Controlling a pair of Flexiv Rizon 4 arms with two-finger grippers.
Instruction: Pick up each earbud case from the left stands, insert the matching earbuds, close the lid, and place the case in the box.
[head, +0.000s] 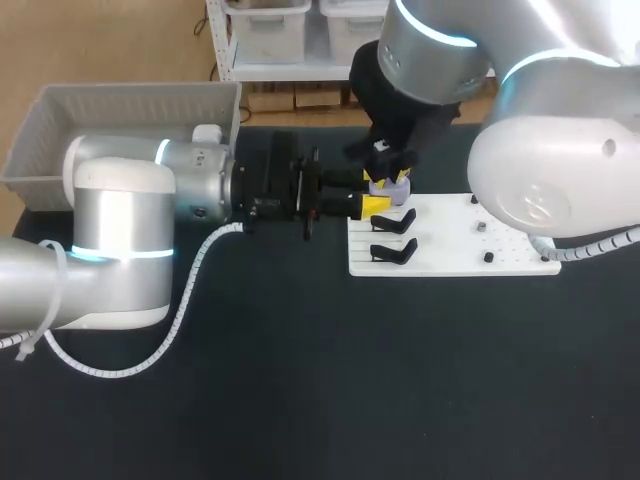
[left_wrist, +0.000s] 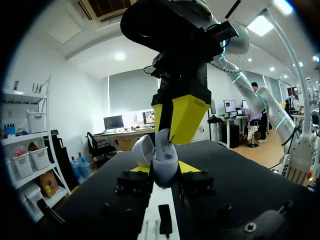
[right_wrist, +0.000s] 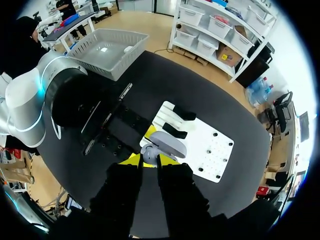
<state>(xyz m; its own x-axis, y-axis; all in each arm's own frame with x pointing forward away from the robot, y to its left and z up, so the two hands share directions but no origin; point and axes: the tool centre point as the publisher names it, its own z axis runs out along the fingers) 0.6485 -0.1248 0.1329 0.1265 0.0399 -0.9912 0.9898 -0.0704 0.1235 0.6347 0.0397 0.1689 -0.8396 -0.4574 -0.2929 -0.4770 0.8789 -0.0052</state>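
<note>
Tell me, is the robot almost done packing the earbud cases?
Not yet. One white case seems to lie in the box already. The left gripper holds an open lavender case, the right gripper at its mouth. To do: closing its lid and boxing it. The two black stands look bare.

A black table (head: 300, 400) carried a white board (head: 450, 238) at right and a grey box (head: 120, 108) at far left.

Case (left_wrist: 165, 162): pale lavender, upright, lid open, gripped in left gripper (left_wrist: 164, 172) over white board (head: 450, 240). Two black stands (head: 393, 220) just beside, on board. Grey box (head: 40, 130) well apart; white case (head: 207, 133) inside.
</note>
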